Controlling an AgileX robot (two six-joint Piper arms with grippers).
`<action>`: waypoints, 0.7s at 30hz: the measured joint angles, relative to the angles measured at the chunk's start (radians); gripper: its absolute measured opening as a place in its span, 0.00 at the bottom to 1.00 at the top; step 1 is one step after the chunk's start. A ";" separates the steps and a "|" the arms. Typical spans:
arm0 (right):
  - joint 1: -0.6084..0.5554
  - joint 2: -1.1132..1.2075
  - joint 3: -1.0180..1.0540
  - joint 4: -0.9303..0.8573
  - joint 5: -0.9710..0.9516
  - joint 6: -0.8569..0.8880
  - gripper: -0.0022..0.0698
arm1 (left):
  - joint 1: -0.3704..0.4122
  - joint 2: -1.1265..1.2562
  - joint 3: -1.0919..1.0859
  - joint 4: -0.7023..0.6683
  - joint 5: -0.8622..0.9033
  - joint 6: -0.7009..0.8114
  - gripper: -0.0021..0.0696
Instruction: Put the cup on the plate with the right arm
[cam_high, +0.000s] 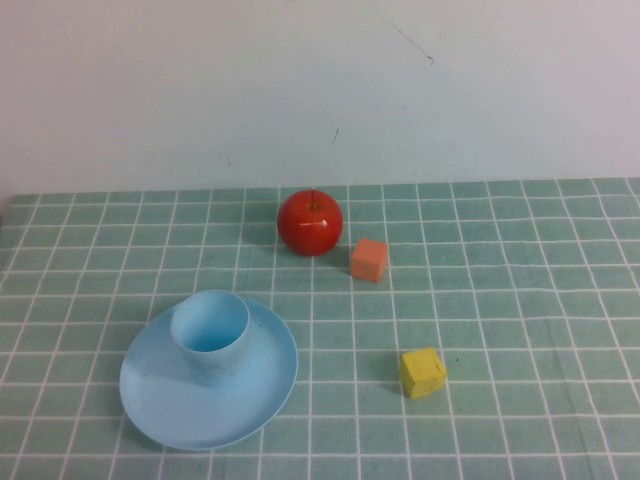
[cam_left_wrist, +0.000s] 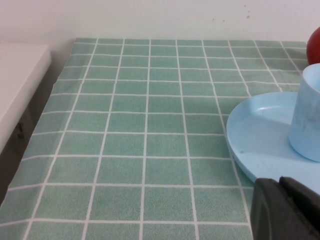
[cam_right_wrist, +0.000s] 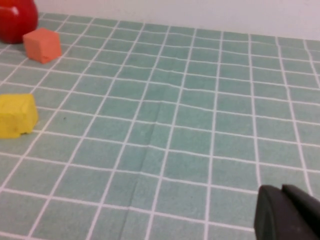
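High view: small light blue tapered plastic cup (cam_high: 210, 335) stands upright on the round shallow light blue plastic plate (cam_high: 255, 405), lower left of frame, sitting about at the plate's centre. I'd call the task done as things lie. Red apple (cam_high: 310, 222) sits upper centre, orange foam cube (cam_high: 369, 260) just beside it to the right, yellow foam cube (cam_high: 423, 372) lower right of centre, well apart from the plate. All on a green checked tablecloth (cam_high: 520, 300). Neither arm shows in this view, so I read both as pulled back clear of the work area.

Left wrist view: plate rim (cam_left_wrist: 240, 145) and cup wall (cam_left_wrist: 307, 120) at right edge, cup base flat on the plate, apple sliver at upper right. Left gripper (cam_left_wrist: 285, 210) shows only as a black chunk at lower right corner, parked short of the plate. Its pincer is clenched.

Right wrist view: yellow cube (cam_right_wrist: 16, 116) at left edge, orange cube (cam_right_wrist: 43, 45) and apple (cam_right_wrist: 17, 19) upper left. Cup and plate are out of frame. Right gripper (cam_right_wrist: 287, 214) is a black chunk at lower right, over bare cloth, nothing visibly held. Pincer state: clenched.
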 joint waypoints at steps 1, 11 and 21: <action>-0.026 0.000 0.000 0.000 0.000 0.000 0.03 | 0.000 0.000 0.000 0.000 0.000 0.000 0.02; -0.189 0.000 0.000 0.000 0.000 0.000 0.03 | 0.000 0.000 0.000 0.000 0.000 0.000 0.02; -0.192 0.000 0.000 0.000 0.000 0.000 0.03 | 0.000 0.000 0.000 0.000 0.000 0.000 0.02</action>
